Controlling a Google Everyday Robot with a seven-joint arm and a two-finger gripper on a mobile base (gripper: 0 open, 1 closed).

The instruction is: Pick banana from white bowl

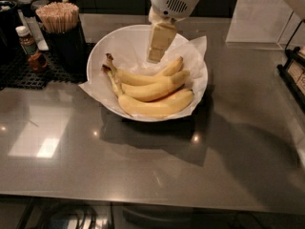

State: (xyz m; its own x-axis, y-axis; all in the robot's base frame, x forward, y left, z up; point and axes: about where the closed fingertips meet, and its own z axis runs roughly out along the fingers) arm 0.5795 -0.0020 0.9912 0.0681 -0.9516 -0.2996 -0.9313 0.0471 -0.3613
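Note:
The white bowl (101, 51), lined with crinkled white paper, sits on the grey counter at centre. Three yellow bananas (155, 90) lie in it as a bunch, stems pointing left. The gripper (157, 46) hangs from the white arm at the top, over the back half of the bowl. Its tip is just above the uppermost banana (167, 68), apart from it. Nothing is held in it that I can see.
A dark cup of wooden sticks (61, 32) stands just left of the bowl, with small bottles (26, 41) on a black mat beside it. A clear stand (262, 18) is at the back right and a dark rack (293, 73) at the right edge.

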